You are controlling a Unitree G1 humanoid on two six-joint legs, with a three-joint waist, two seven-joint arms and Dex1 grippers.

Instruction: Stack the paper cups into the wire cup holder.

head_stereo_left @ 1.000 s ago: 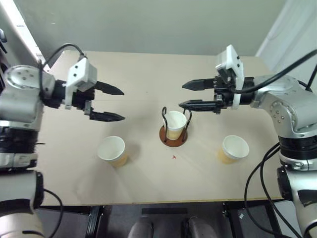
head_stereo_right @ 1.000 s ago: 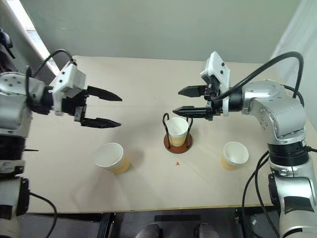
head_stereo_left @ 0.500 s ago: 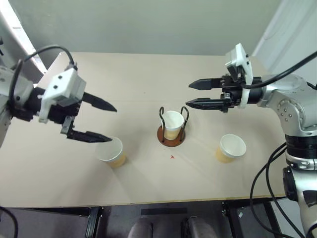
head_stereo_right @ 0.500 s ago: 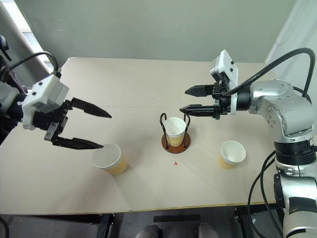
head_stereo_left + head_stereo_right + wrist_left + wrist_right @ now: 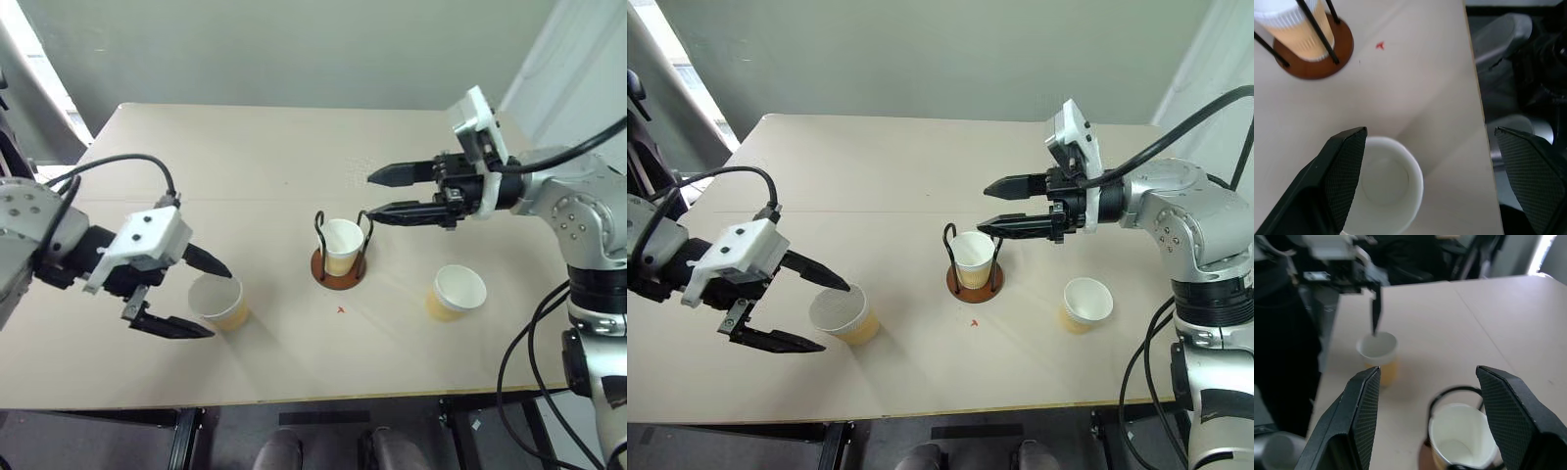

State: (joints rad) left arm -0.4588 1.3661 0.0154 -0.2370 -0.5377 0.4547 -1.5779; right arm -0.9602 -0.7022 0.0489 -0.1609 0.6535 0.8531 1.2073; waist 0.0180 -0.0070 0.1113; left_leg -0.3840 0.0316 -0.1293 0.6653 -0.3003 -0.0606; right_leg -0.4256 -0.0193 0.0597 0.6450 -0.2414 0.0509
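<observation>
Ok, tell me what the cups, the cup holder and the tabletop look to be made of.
Cups, e.g. the left cup: seemingly paper, matte white inside, tan outer wall, thin rolled rim.
Cup holder: thin black wire loops, probably metal, on a reddish-brown disc, maybe wood or plastic.
Tabletop: pale beige board, matte, likely laminate or wood.

The worktop (image 5: pixel 294 147) is evenly and softly lit, with daylight admitted from a bright strip at the far left edge. Only faint, diffuse shadows are cast under the jaws and beside the paper cups (image 5: pixel 220 302) (no glare is seen). In the wrist views the near fingers (image 5: pixel 1342 171) are rendered slightly soft.
</observation>
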